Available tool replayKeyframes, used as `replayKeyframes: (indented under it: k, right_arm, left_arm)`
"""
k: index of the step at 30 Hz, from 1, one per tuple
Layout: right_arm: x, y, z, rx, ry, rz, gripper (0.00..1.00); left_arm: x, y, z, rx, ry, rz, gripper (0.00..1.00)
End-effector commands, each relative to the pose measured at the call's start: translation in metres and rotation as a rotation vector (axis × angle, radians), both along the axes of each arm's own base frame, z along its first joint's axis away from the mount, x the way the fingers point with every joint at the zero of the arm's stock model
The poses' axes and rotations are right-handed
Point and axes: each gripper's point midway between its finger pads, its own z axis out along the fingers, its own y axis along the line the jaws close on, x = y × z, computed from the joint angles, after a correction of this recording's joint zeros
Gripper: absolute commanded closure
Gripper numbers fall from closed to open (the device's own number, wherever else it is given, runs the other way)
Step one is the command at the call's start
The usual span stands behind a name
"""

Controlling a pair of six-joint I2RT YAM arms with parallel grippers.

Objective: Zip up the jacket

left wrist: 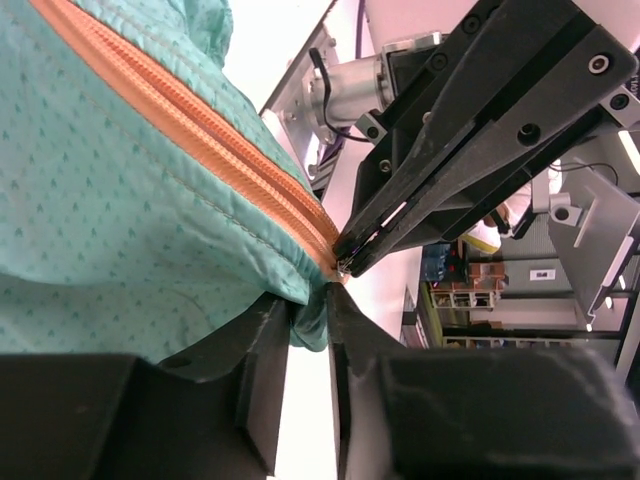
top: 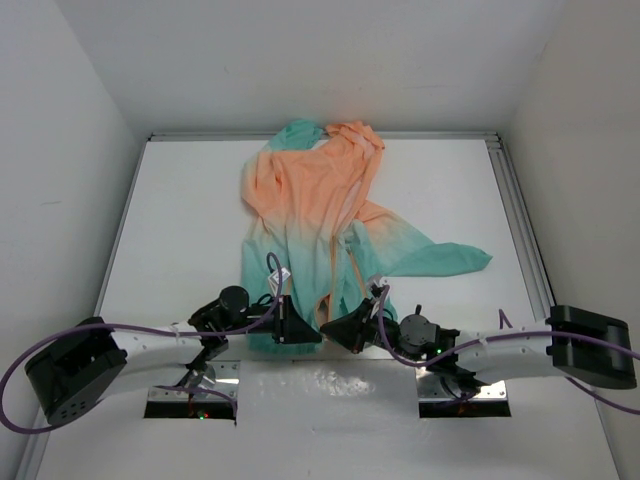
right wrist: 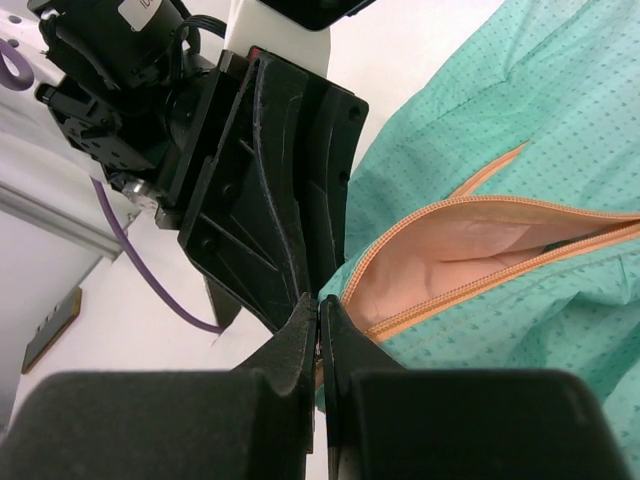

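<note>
The jacket point(top: 310, 200) lies flat on the white table, peach upper half far, teal hem near the arms. Its orange zipper point(top: 350, 268) runs down to the hem. My left gripper point(top: 303, 328) is closing on a fold of teal hem point(left wrist: 308, 312) just beside the zipper's lower end. My right gripper point(top: 336, 328) meets it tip to tip and is shut on the small pull at the zipper's bottom point(left wrist: 346, 263). In the right wrist view the right gripper point(right wrist: 319, 312) is closed tight, and the zipper point(right wrist: 450, 205) gapes open above it, showing peach lining.
One teal sleeve point(top: 450, 258) stretches out to the right. Metal base plates point(top: 190, 395) sit at the near edge under both arms. A metal rail point(top: 520, 220) borders the table's right side. White walls enclose the table. Purple cables point(top: 150, 330) trail along the arms.
</note>
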Motion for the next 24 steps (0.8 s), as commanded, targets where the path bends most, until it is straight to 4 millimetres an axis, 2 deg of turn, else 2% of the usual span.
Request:
replayKeyframes:
  k: [1, 8, 12, 16, 19, 24]
  right_arm:
    - [-0.006, -0.016, -0.017, -0.004, 0.005, 0.006, 1.0]
    - [-0.004, -0.015, -0.018, -0.008, 0.003, 0.0, 1.0]
    - [0.005, -0.015, -0.022, -0.05, -0.018, -0.04, 1.0]
    - [0.022, -0.025, -0.037, -0.144, -0.049, -0.138, 1.0]
    - [0.039, -0.022, -0.027, -0.168, -0.095, -0.213, 1.0]
    - [0.058, -0.019, -0.028, -0.24, -0.148, -0.299, 1.0]
  left_arm:
    - [0.0, -0.004, 0.015, -0.065, -0.064, -0.008, 0.83]
    - [-0.001, -0.003, 0.013, -0.065, -0.055, 0.003, 1.0]
    - [-0.005, 0.0, 0.011, -0.065, -0.053, -0.003, 1.0]
    - [-0.009, 0.004, 0.007, -0.045, -0.053, -0.013, 1.0]
    - [-0.013, 0.007, 0.008, -0.043, -0.066, -0.026, 1.0]
    - [-0.017, 0.011, 0.008, -0.035, -0.07, -0.035, 1.0]
